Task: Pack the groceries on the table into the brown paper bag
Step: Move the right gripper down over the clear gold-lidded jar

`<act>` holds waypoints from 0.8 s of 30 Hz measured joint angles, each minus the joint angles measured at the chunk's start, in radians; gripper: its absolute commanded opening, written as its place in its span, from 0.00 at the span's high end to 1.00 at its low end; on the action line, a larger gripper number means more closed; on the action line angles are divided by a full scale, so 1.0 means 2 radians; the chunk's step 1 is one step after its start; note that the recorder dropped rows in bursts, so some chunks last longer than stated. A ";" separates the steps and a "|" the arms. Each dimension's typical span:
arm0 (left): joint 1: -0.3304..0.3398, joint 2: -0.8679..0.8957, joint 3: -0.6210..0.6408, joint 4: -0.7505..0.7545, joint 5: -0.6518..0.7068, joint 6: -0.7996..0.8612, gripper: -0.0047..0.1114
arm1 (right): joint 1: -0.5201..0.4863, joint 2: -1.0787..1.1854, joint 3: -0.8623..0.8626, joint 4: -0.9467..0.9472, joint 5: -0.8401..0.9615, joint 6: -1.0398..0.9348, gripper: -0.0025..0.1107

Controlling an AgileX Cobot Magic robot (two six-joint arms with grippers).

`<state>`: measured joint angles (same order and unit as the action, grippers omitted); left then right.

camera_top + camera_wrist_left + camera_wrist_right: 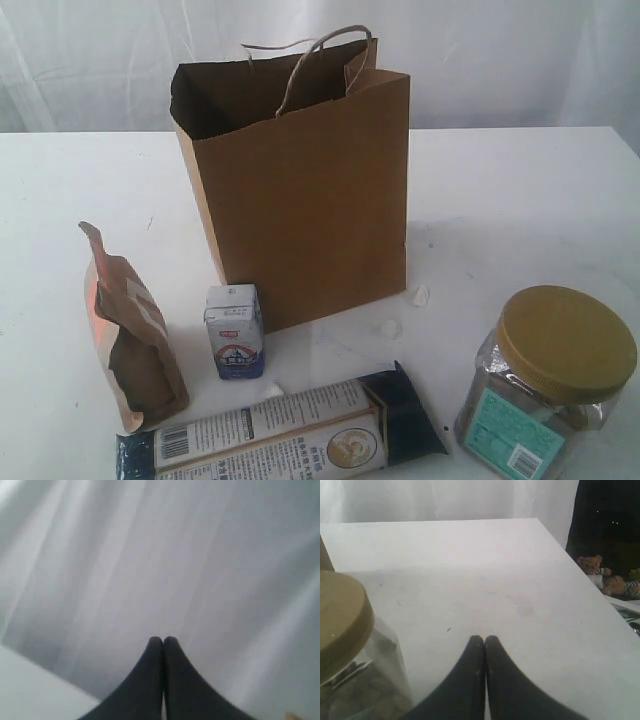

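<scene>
The brown paper bag (pixel 305 190) stands upright and open in the middle of the white table (pixel 520 200). In front of it are a brown pouch (pixel 135 330), a small white-blue carton (pixel 235 332), a long blue-white packet (pixel 290 432) lying flat, and a big gold-lidded clear jar (pixel 545 385). That jar (pixel 350 650) also shows beside my right gripper (pixel 484 639), which is shut with nothing in it above the table (pixel 485 570). My left gripper (pixel 162 640) is shut and empty, facing the white curtain (pixel 160 555). Neither arm shows in the exterior view.
Small white crumpled scraps (pixel 418 296) lie near the bag's front corner. A white curtain (pixel 100 60) hangs behind the table. Past the table's edge, stuffed toys (pixel 607 577) sit against a dark background.
</scene>
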<state>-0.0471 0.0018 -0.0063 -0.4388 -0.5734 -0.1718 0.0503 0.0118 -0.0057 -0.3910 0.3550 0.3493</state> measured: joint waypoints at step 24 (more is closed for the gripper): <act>0.000 0.082 -0.098 0.003 0.297 0.209 0.96 | 0.000 0.027 -0.087 -0.010 -0.387 0.019 0.98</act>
<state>-0.0471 0.1667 -0.2019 -0.4334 0.0204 0.2466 0.0503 0.0663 -0.1805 -0.4113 -0.4190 0.3876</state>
